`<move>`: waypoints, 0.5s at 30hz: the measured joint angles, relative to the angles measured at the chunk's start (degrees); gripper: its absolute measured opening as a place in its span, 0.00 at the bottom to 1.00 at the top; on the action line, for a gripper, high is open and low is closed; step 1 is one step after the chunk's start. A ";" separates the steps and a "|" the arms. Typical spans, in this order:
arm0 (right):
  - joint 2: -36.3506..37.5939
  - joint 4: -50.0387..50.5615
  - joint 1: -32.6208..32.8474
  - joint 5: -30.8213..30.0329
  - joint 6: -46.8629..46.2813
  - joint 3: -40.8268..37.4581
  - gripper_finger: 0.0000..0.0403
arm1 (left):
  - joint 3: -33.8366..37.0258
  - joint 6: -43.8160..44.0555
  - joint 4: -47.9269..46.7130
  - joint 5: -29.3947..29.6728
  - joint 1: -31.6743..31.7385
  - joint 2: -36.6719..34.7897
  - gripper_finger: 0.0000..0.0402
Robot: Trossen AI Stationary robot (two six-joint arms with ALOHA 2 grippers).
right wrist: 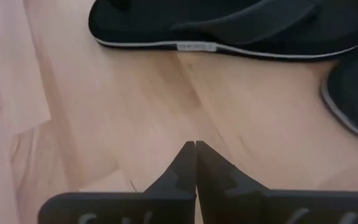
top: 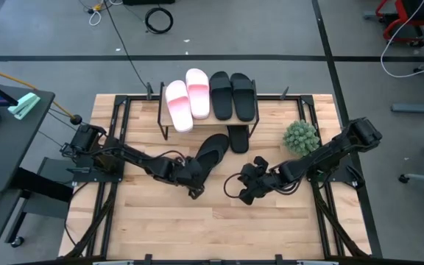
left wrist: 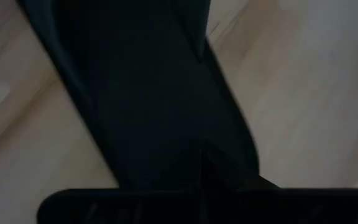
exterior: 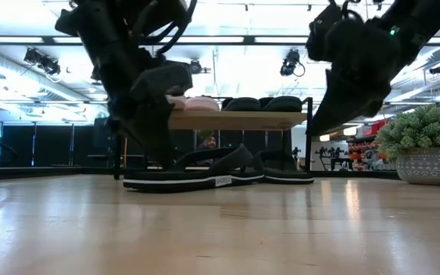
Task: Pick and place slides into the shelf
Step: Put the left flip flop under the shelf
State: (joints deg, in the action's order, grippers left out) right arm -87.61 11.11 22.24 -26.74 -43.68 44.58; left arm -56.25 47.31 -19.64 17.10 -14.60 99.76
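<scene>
While the right pincer (right wrist: 195,146) rests closed and empty, the left pincer (top: 196,190) is shut at the heel of a black slide (top: 210,153).

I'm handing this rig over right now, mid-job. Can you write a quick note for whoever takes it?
Left claw: at the heel of a black slide lying on the table in front of the shelf; grip not visible.
Right claw: shut, empty, over bare table.
Done: two pink slides and two black slides on the shelf top.
Left: that black slide, plus another black one partly under the shelf.
</scene>
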 joint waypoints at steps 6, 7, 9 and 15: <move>-8.43 -11.72 -1.14 0.31 4.06 -0.04 0.01 | -2.00 -0.16 -6.02 -0.23 -0.79 -0.02 0.01; -9.59 -13.75 -1.91 0.37 4.69 -0.04 0.01 | -2.06 -0.45 -5.97 -0.23 -0.80 -0.05 0.01; -11.28 -17.09 -3.88 0.16 4.79 -0.04 0.01 | -2.06 -0.77 -6.24 -0.22 -0.60 -0.06 0.01; -13.12 -17.89 -11.00 0.48 4.82 -0.04 0.00 | -2.06 -0.75 -6.92 -0.15 -0.58 -0.09 0.01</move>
State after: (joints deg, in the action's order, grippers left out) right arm -100.73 -6.78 11.24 -26.26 -38.86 44.53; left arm -58.30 46.57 -26.57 16.95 -15.18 99.68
